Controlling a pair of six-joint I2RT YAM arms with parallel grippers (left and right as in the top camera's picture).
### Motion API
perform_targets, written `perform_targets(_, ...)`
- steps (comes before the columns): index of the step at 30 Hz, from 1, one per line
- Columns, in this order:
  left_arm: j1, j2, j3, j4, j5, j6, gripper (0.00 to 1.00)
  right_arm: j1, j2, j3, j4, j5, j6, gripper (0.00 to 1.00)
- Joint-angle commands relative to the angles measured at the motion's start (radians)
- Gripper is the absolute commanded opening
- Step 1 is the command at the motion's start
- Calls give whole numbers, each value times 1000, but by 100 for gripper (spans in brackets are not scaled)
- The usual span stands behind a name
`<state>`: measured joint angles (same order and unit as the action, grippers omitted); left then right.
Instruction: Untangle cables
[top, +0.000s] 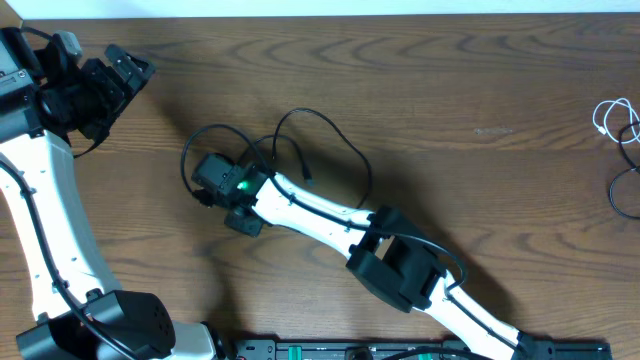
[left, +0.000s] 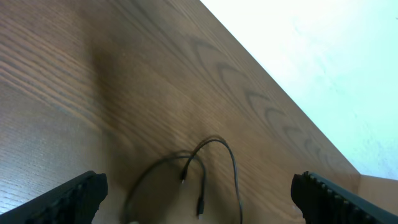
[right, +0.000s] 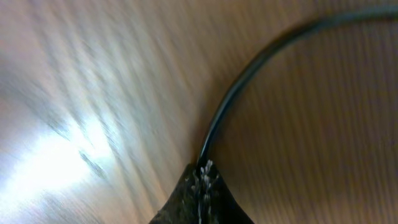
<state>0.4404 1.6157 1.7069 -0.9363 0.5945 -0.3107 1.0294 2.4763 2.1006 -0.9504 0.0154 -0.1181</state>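
Two states: your right end effector (right: 200, 186) is clamped on the thin black cable (right: 215, 115) looped at the middle of the brown wooden worktop (top: 450, 80); the left end effector (left: 199, 190) stands apart, empty. Draw slowly, keeping clear of the thin white cable (top: 607, 115) at the right edge.

table (top: 450, 80): matt wood | black cable (right: 237, 82): smooth sheath | right arm (top: 310, 212): glossy white plastic

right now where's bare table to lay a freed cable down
Free: the broad table stretch between the black cable loops and the white cable at the right edge; also the patch between the left arm and the right gripper. Crowded: mid-table, where the right gripper is shut on the black cable.
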Motion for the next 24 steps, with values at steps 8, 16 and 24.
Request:
perform_targets(8,2,-1,-1,-1,-13,2,100,-328,-264,60,-207,-295,103,1)
perform_targets(16,2,-1,-1,-2,-13,2,100,-617,-337,51,-293,-310,177,1)
perform_targets(24,2,-1,-1,-2,-13,2,100,-700,-183,30,-410,-92,263,43)
